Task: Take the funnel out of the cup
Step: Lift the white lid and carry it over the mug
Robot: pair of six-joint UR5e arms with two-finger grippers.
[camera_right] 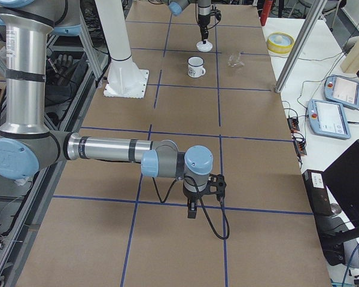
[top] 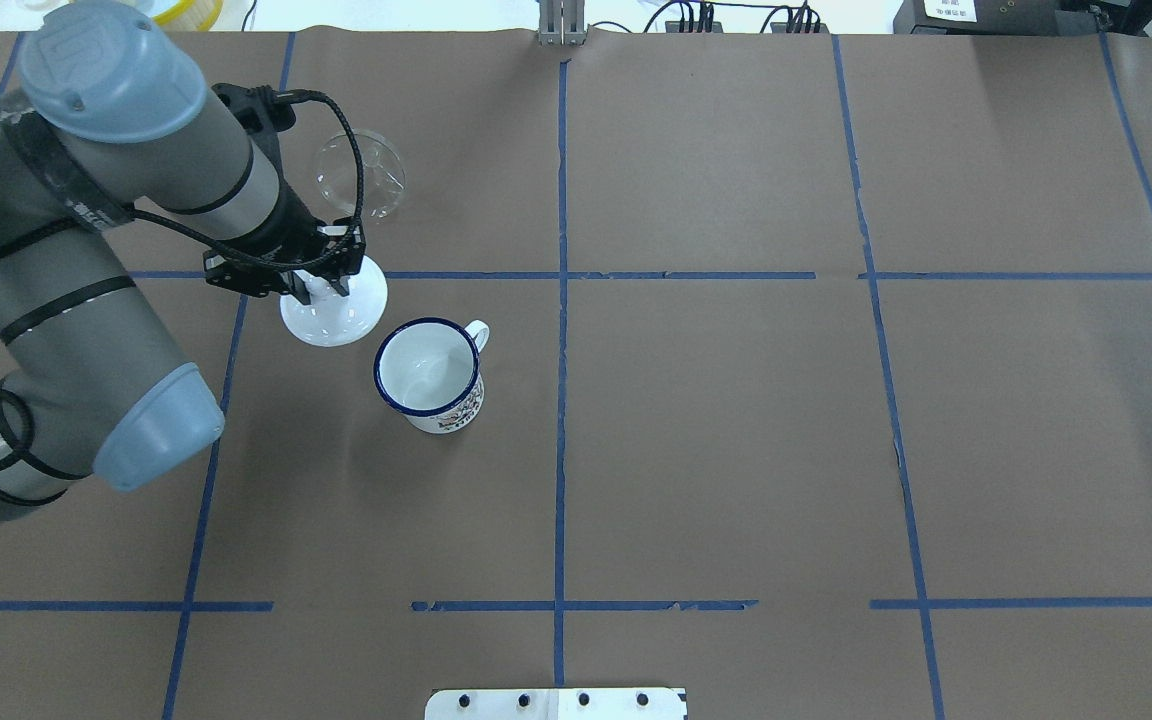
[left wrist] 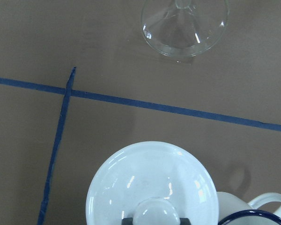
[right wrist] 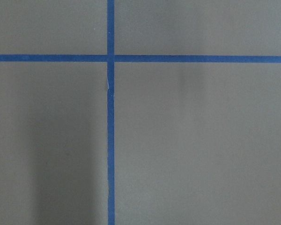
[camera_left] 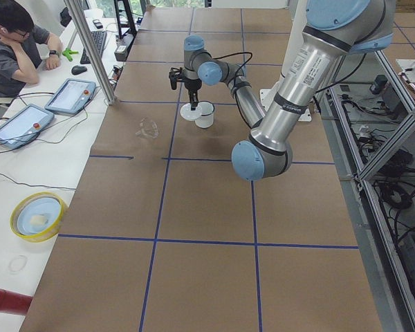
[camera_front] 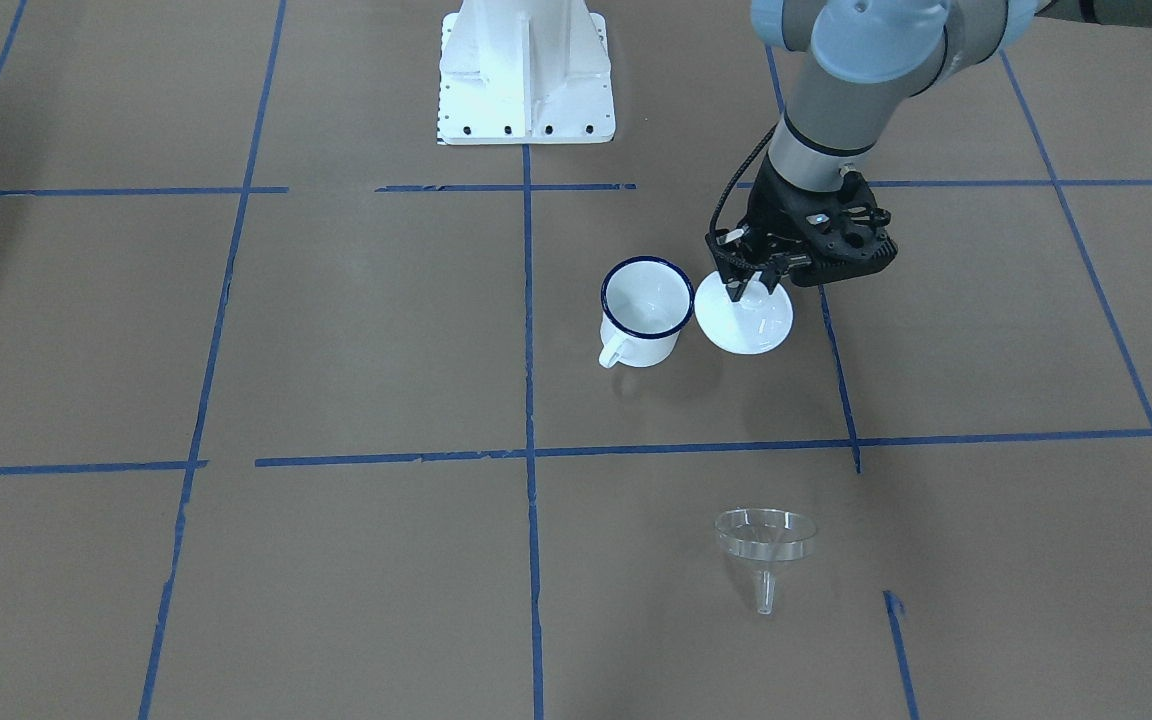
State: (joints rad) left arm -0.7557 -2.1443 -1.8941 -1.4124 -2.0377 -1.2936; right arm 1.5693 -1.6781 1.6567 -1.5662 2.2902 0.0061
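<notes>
White lid [top: 341,318]: knob clamped between the fingers of the left gripper [top: 321,290]. Funnel [top: 361,175]: out of the cup, lying on its side beyond the tape line [top: 636,275], apart from the lid. Cup [top: 431,375]: upright, just right of the lid. Right gripper [camera_right: 192,209]: low over the paper; cannot tell whether fingers are apart or together.

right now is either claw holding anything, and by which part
Left claw grips the white round lid by its top knob; the right claw holds nothing.
</notes>
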